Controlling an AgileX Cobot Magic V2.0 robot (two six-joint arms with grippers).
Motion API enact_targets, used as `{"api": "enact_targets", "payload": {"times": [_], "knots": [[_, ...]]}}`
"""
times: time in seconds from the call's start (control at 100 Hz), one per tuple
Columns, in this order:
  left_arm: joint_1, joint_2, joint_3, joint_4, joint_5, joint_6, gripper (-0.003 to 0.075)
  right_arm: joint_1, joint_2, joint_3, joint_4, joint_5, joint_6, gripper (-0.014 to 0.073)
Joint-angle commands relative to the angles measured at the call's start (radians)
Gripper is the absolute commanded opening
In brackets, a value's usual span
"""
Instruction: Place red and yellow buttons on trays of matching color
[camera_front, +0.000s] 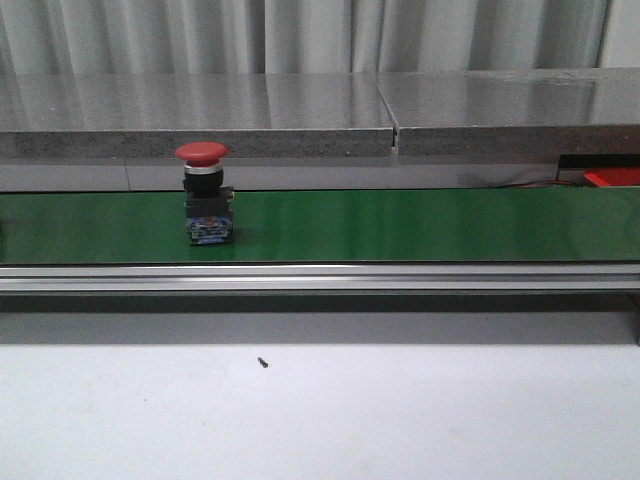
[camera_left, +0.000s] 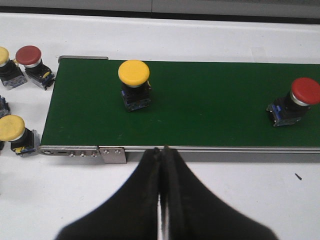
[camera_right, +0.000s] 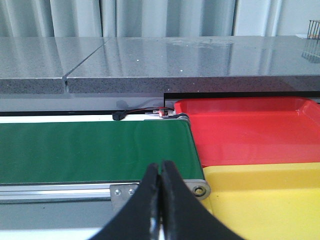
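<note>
A red button (camera_front: 203, 193) stands upright on the green conveyor belt (camera_front: 400, 225) left of the middle; it also shows in the left wrist view (camera_left: 295, 102). A yellow button (camera_left: 134, 85) stands on the belt nearer its left end. My left gripper (camera_left: 161, 150) is shut and empty, held well above the table. My right gripper (camera_right: 160, 165) is shut and empty, held in the air short of the belt's right end. The red tray (camera_right: 250, 130) and the yellow tray (camera_right: 270, 200) lie just past that end; the red tray's corner shows in the front view (camera_front: 612, 177).
Several spare red and yellow buttons (camera_left: 22, 67) lie on the white table off the belt's left end. A grey counter (camera_front: 300, 110) runs behind the belt. A small black speck (camera_front: 263, 362) lies on the white table in front.
</note>
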Motion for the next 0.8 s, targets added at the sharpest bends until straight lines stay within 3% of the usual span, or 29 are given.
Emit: {"api": "enact_targets", "payload": {"times": [0.0,0.17,0.43,0.79], "knots": [[-0.006,-0.065,0.017,-0.014,-0.075,0.003,-0.0018,0.002,-0.022,-0.014,-0.010,-0.103,0.001,-0.0067],[-0.006,-0.161,0.066,-0.014,-0.072,0.003,-0.0018,0.003,-0.021,-0.032,0.016,-0.111,0.008,-0.0067],[-0.006,-0.212,0.067,-0.012,-0.069,0.003,-0.0018,0.003,0.128,-0.271,0.051,0.196,0.011,-0.0067],[-0.006,-0.210,0.067,-0.012,-0.067,0.003,-0.0019,0.004,0.413,-0.466,0.074,0.241,0.011,-0.0067]]}}
